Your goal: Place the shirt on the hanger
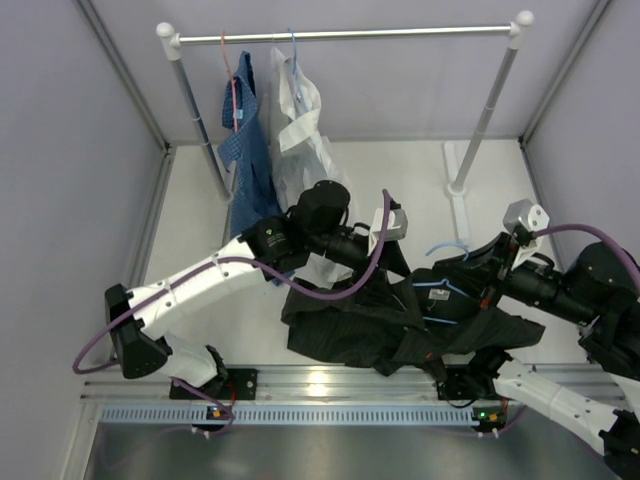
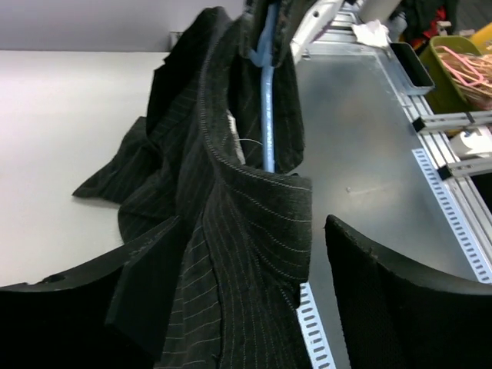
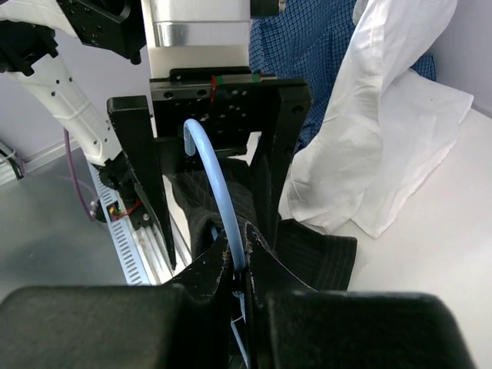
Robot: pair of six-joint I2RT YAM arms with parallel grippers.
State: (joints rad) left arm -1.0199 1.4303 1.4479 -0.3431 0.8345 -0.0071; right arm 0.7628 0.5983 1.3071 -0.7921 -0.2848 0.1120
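Holding hanger (image 3: 211, 177) pinched tight: right gripper (image 3: 238, 250). Left gripper (image 2: 254, 261) spread wide, shirt (image 2: 223, 200) fold lying in gap, probably unclamped; hanger wire runs straight ahead. Near bench edge.

shirt (image 2: 231, 231): black woven cloth, matt, faint pale pinstripes; between the left fingers (image 2: 400, 307)
left fingers: black, matt, finely pebbled faces
hanger (image 3: 221, 192): light blue, smooth, slight gloss; between the right fingers (image 3: 201, 278)
bench plate (image 2: 361, 138): grey metal, brushed, dull sheen; beyond the left fingers
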